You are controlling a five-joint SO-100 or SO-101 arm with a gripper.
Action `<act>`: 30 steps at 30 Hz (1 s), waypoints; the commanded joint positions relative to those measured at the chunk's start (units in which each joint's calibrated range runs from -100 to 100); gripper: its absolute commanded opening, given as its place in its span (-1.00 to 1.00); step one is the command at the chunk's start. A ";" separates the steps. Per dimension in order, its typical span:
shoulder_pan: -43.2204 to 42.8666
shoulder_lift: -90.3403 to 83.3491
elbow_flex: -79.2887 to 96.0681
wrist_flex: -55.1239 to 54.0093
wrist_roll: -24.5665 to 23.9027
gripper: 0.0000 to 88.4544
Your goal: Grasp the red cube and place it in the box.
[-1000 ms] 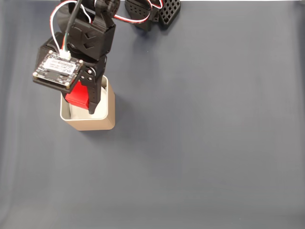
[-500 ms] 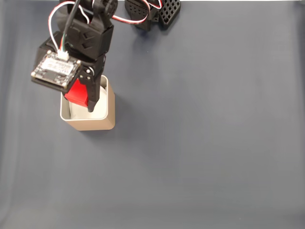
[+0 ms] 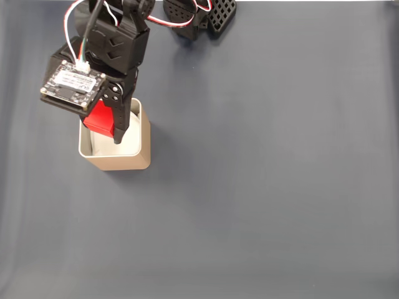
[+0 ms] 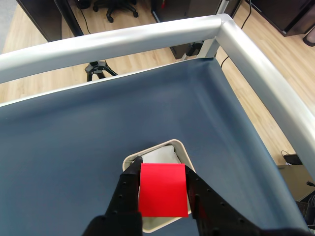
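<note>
While clamped on the red cube (image 4: 163, 190), gripper (image 4: 162, 169) hangs over the box (image 4: 183, 147) opening near the table's (image 3: 262, 187) back-left corner in the fixed view; grasp and carry done, release left.

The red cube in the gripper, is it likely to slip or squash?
Probably stiff: the red cube keeps flat faces and straight edges between the fingers. Its matte sides likely grip well. Flat faces mean it shouldn't roll once dropped in the box.

Bare dark mat (image 3: 268, 187) lies open around the box (image 3: 138, 149); metal rails (image 4: 256, 64) border it.
</note>
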 commanded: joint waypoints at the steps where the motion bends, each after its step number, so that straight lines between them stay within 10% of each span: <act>1: 0.82 -2.82 -0.61 -0.56 -0.34 -0.76; 30: 1.88 -1.95 -0.52 -2.53 -3.71 0.01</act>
